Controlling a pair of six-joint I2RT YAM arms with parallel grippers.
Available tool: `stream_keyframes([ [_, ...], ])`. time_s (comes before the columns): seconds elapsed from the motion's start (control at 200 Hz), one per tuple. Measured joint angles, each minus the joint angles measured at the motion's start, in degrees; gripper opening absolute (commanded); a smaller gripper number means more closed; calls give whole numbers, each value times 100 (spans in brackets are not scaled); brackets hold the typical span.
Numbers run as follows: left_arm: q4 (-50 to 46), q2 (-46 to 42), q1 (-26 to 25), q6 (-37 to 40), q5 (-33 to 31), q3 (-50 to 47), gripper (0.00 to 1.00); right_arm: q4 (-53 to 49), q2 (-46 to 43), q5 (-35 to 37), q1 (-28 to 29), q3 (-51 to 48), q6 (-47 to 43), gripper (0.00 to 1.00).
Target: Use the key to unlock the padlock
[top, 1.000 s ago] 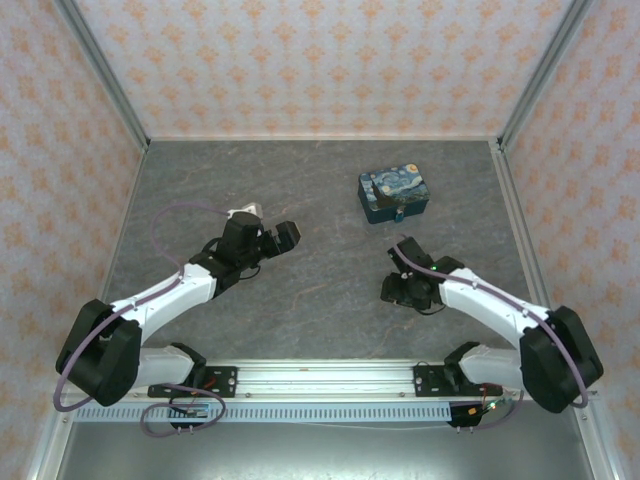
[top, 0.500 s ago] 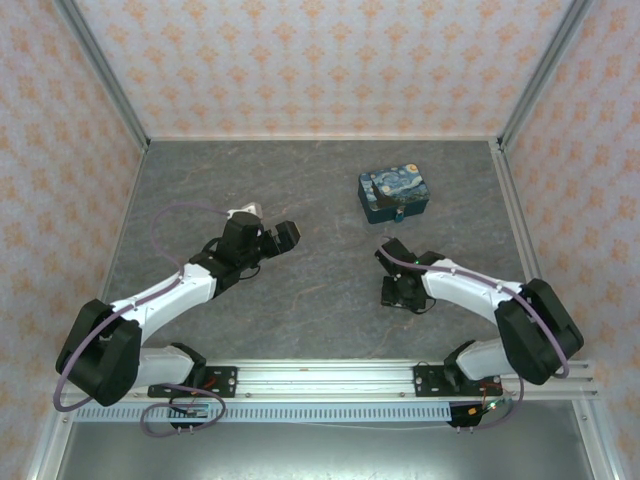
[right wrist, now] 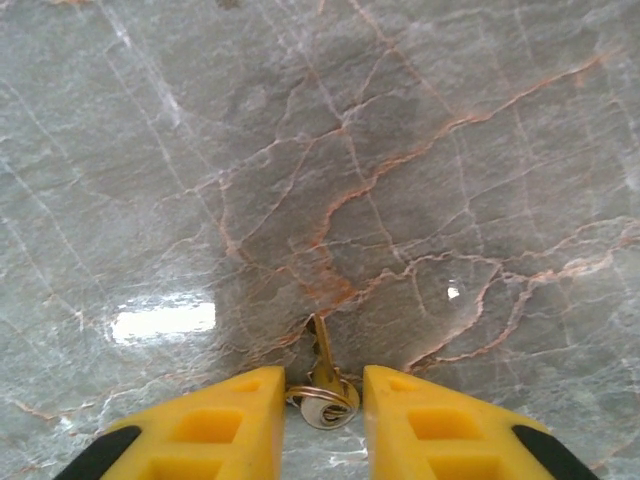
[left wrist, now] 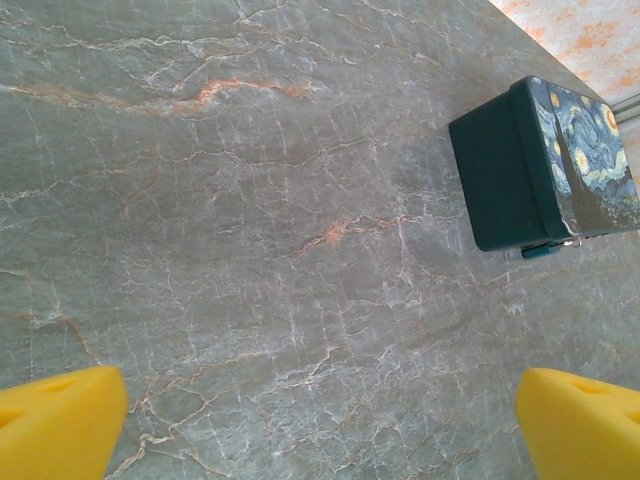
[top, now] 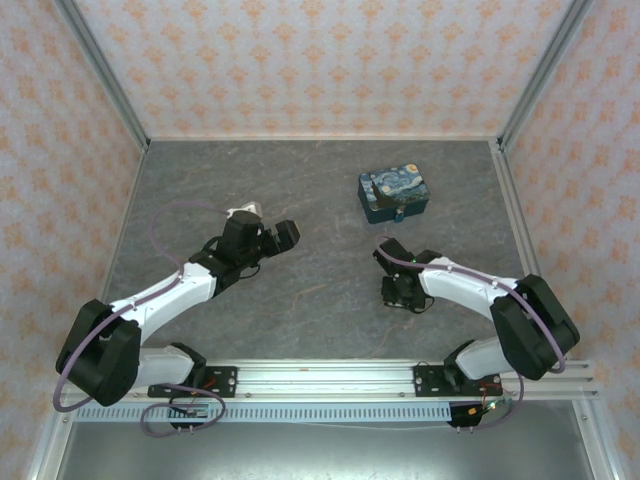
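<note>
We reckon the small flat brass key point(right wrist: 321, 352) light, stiff, slippery: pinch its ringed head, which the right gripper point(right wrist: 324, 390) straddles, whether clamped we cannot tell

Our grey marbled table point(top: 300, 190) — two things on it
We see a painted blue-and-yellow tin point(top: 395, 195) standing toward the far right, and a small brass key point(right wrist: 322, 385) on its ring lying flat nearer the front.

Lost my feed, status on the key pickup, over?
Left gripper wide open, hovering. Right gripper straddles key on table, not pinched yet. Padlock at front of tin, untouched. Nothing in the way.
</note>
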Motion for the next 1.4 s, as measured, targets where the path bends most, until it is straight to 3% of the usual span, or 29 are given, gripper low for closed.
stream_keyframes([
  [0.626,-184,-2,0,9,-90,74,100,-83,-33,96,15,109,-13,2],
  [0.871,-435,-129,-2,15,-109,160,100,-96,-365,262,33,109,-247,0],
  [1.126,-708,-387,0,-179,52,570,100,214,-1502,516,118,116,-1036,0],
  [1.401,-739,-544,-149,-765,654,925,94,1665,-2704,1178,957,203,-2955,0],
])
